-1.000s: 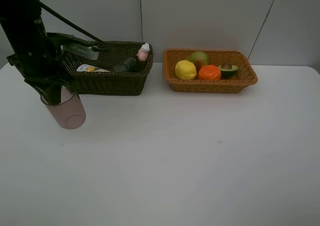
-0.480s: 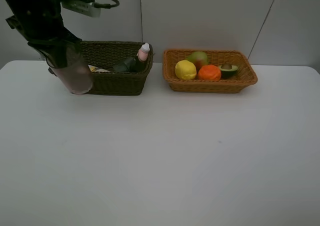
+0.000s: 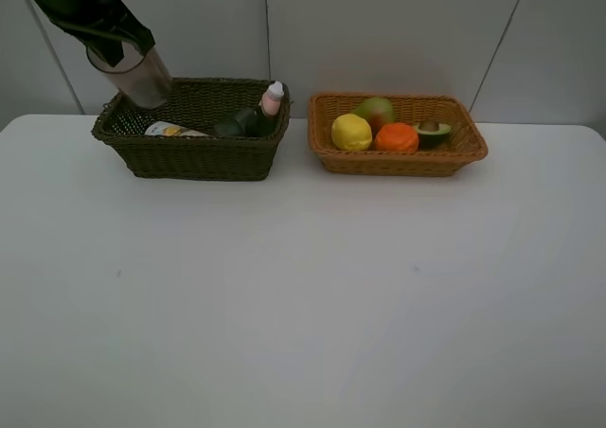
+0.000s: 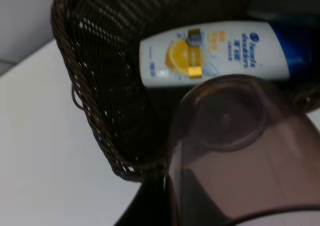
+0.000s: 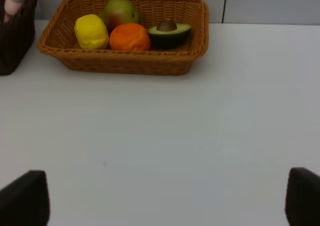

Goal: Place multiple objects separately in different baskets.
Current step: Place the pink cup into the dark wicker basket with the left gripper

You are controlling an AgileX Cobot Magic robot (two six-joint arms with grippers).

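At far left of the high view, the left gripper (image 3: pixel 112 47) is clamped on the rim of the cup (image 3: pixel 133 76), a translucent pinkish tumbler held tilted in the air above the left end of the dark basket (image 3: pixel 189 158). The arm is cut off by the frame's top edge, and the dark fingertips can be made out at the cup's rim. In the left wrist view the cup (image 4: pixel 240 151) fills the foreground, blurred, its base toward the basket's (image 4: pixel 95 101) inside.

In the dark basket lies the white bottle (image 3: pixel 175 131), on its side, showing a lemon label and a blue cap (image 4: pixel 295 46) through the wrist camera (image 4: pixel 210 53). Beside it the green bottle (image 3: pixel 244 122) is dark and hard to make out; the pink bottle (image 3: pixel 273 98) leans at the basket's right end.

The tan basket (image 3: pixel 398 163), shallower, stands just to the right, apart from the first. It holds the lemon (image 3: pixel 351 132), pear (image 3: pixel 376 112), orange (image 3: pixel 397 137) and avocado (image 3: pixel 433 133), cut face up with the pit showing.

The right gripper (image 5: pixel 165 198) is out of the high view; in its own wrist view its fingers (image 5: pixel 25 198) stand wide apart above bare table (image 5: pixel 165 136), holding nothing, only their tips in frame.
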